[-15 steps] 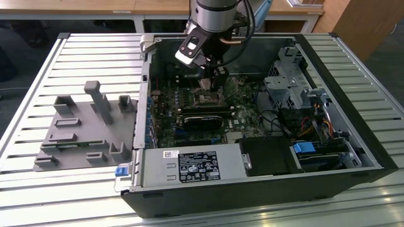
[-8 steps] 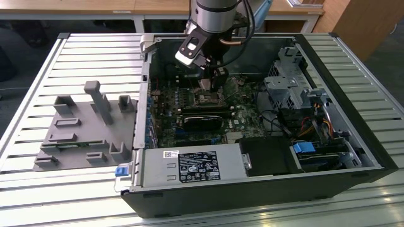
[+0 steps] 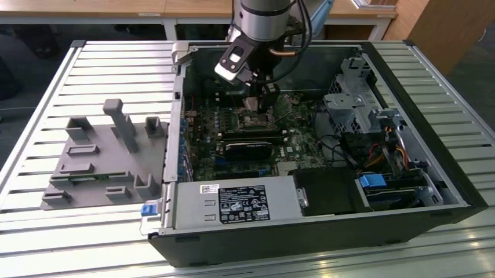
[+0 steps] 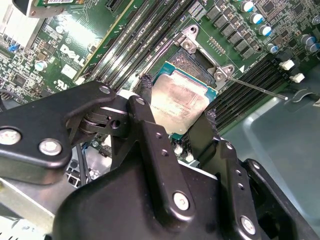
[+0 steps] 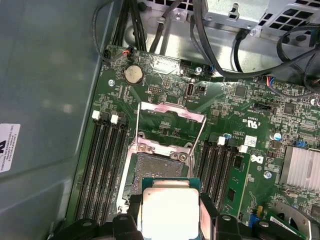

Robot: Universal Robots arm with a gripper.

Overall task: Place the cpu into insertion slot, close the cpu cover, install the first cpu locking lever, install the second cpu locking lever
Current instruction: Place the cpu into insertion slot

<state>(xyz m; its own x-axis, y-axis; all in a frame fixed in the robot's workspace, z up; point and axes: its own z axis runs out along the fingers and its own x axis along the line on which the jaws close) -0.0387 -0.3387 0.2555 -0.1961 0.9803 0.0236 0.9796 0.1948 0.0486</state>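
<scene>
Over the insertion slot (image 5: 159, 167), the cpu (image 5: 170, 212) is held clamped between the jaws; cpu cover (image 5: 171, 112) seemingly swung open.

Slatted metal table (image 3: 85, 69) in a workroom, with wooden furniture behind it

The table's pale ribs run across the exterior view from side to side; beyond its far edge stands a wooden desk (image 3: 116, 7) on white legs (image 3: 167, 28); off the table's far corner, at the exterior view's right, rises a light-brown wooden panel (image 3: 437, 29); dark grey floor (image 3: 476, 75) shows past the table's edge on that side, and shadowed floor past the opposite edge; bright light glares off the slats along the table's near edge.
</scene>
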